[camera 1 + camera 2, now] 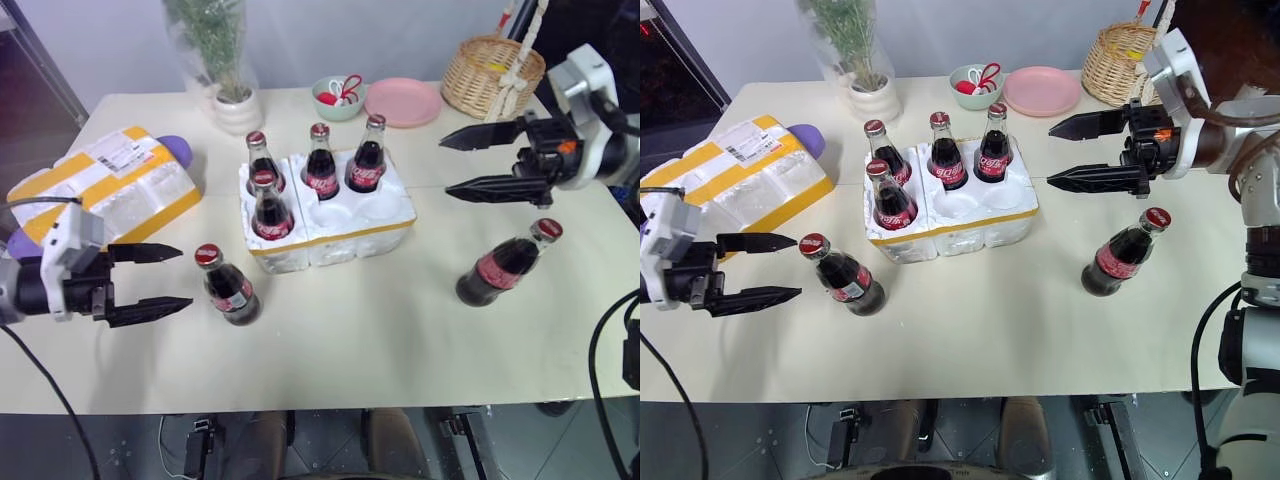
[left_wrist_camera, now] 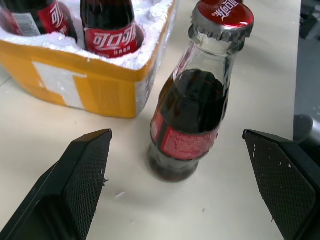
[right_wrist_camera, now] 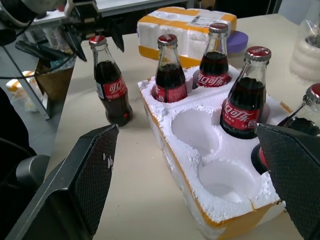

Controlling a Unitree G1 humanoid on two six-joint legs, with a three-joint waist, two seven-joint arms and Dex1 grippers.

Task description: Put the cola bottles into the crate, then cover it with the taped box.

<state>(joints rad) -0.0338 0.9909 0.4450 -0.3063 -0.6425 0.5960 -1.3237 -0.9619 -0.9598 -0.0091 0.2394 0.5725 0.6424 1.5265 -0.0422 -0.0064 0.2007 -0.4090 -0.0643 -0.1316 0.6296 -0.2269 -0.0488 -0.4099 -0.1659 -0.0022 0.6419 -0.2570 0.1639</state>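
Observation:
The crate (image 1: 330,240), a low white foam tray with a yellow strip, sits mid-table with several cola bottles (image 1: 321,165) standing in its wells; two front-right wells are bare. One cola bottle (image 1: 228,288) stands on the table just left of the crate's front. My left gripper (image 1: 185,276) is open beside it, fingers level and pointing at it, not touching. Another cola bottle (image 1: 508,264) stands to the crate's right. Above and behind that one, my right gripper (image 1: 444,167) hangs open, pointing left toward the crate. The taped box (image 1: 105,185) lies at the far left.
A purple object (image 1: 176,150) peeks out behind the taped box. Along the back stand a potted plant in a white vase (image 1: 237,105), a green bowl (image 1: 338,98), a pink plate (image 1: 403,102) and a wicker basket (image 1: 493,75).

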